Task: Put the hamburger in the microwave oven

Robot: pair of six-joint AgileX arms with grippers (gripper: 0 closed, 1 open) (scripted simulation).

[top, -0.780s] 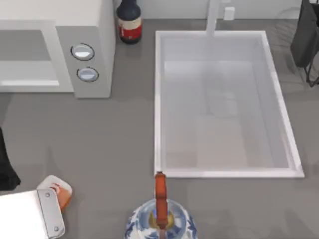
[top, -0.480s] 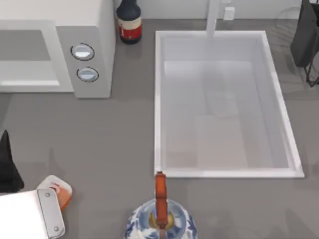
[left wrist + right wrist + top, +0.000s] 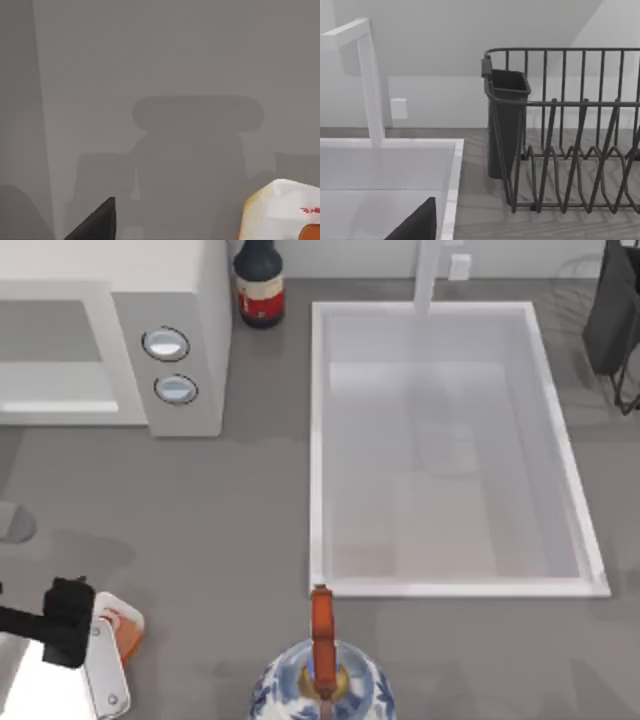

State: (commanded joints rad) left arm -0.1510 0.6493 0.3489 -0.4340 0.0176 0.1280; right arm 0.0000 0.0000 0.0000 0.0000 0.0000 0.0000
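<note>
My left gripper (image 3: 68, 622) sits low at about 8 o'clock in the top view, a dark block hanging over the near-left corner of the grey table (image 3: 200, 520); I cannot tell whether its claw is open or closed. Just at its 3 o'clock lies the small roundish orange-tan hamburger (image 3: 120, 625), pale on top with a red streak, partly behind a separate white object with a grey bolted plate (image 3: 100, 675). In the left wrist view the hamburger (image 3: 282, 210) shows a pale top, a red mark and an orange rim, resting on bare tabletop. At 6 o'clock stands the blue-and-white teapot with an orange handle (image 3: 320, 670), well apart from the bun. Open grey surface runs from the hamburger up toward 11 o'clock, where the large white boxy microwave oven (image 3: 190, 300) stands with two silvery-blue knobs and its grey cavity facing me. The big white rectangular sink basin (image 3: 315, 490) fills the right half, a dark red-labelled bottle (image 3: 259, 282) beside it at 12 o'clock. My right arm is parked at 2 o'clock by the dark wire dish rack (image 3: 570, 150)
</note>
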